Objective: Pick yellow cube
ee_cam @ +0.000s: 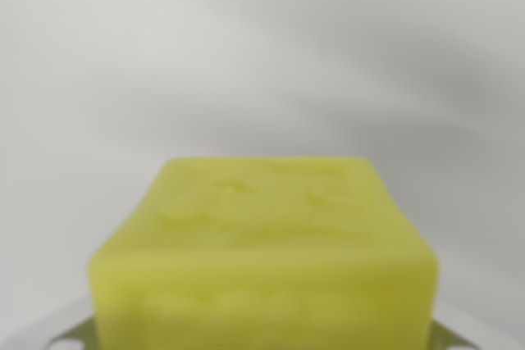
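Low in the wrist view, centred and close to the lens, sits the yellow cube [262, 260]. It fills the bottom middle of the picture, and its lower part runs out of view past the bottom edge. Two faces show: a top face that recedes toward the far side, and a near face that stands toward the camera. The top face carries faint raised or pressed marks; they are too blurred to read. The near face shows similar soft marks along its lower part. The whole cube is out of focus, so its edges look rounded.

Parts of the claw [262, 340] appear only at the two bottom corners. A pale metal piece [70, 335] with a small dark hole shows at the wrist view's left of the cube, and a matching piece [449, 338] shows at the wrist view's right. Both pieces sit just beside the cube's lower corners. Whether they touch the cube cannot be told, because the contact area is blurred and cut off by the frame. Whether the claw is released, clenched or grasping the cube therefore cannot be told.

Behind and around the cube lies a plain pale grey surface [262, 55] with soft, wide shadows crossing it on the right side. Whether the cube rests on this surface cannot be told.
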Controlling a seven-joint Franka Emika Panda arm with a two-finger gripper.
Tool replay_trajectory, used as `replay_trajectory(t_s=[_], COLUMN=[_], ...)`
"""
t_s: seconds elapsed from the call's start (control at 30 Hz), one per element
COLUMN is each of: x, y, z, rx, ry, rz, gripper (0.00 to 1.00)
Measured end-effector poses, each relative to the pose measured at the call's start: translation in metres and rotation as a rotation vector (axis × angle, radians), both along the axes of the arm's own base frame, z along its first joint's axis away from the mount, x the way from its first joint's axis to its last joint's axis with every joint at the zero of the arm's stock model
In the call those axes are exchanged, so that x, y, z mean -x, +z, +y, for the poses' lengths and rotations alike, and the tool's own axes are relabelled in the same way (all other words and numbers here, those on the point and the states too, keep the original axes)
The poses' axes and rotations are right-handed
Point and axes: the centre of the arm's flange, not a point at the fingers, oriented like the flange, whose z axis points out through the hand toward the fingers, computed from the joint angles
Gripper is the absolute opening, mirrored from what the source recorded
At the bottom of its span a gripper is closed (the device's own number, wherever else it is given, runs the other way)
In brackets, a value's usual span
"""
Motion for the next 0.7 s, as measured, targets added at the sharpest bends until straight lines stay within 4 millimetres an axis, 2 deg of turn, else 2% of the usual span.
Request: replay_trajectory(t_s=[0.7], x=[0.0], y=[0.035], z=[0.0], rx=[0.0], ry=[0.0], rz=[0.0], gripper=[0.0])
